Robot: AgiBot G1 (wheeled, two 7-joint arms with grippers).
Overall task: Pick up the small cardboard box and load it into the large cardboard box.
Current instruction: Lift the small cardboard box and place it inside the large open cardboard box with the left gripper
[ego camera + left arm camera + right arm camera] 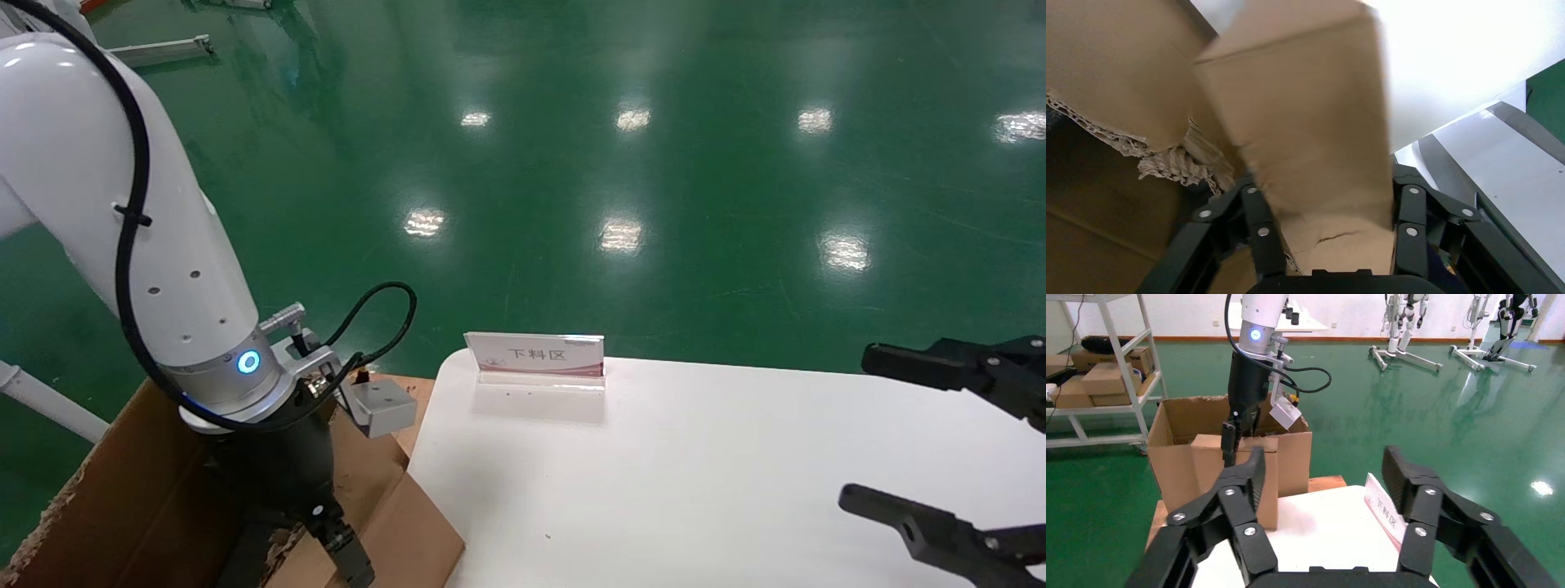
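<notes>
My left gripper [343, 555] is closing on the small cardboard box [409, 523], a smooth light-brown carton. In the left wrist view the box [1309, 122] sits between both fingers [1257, 226]. The right wrist view shows the small box [1208, 471] upright at the table's left end, against the near wall of the large cardboard box [1177, 419]. The large box's flap [122, 490] and torn edge [1162, 162] lie to the left of the small box. My right gripper [891, 437] is open and empty over the table's right side, also in its own wrist view [1321, 471].
A white table [735, 474] carries an upright sign card [535, 355] near its far edge. A wooden pallet [1324, 482] lies under the large box. A metal shelf with cartons [1101, 380] stands beyond it, on a green floor.
</notes>
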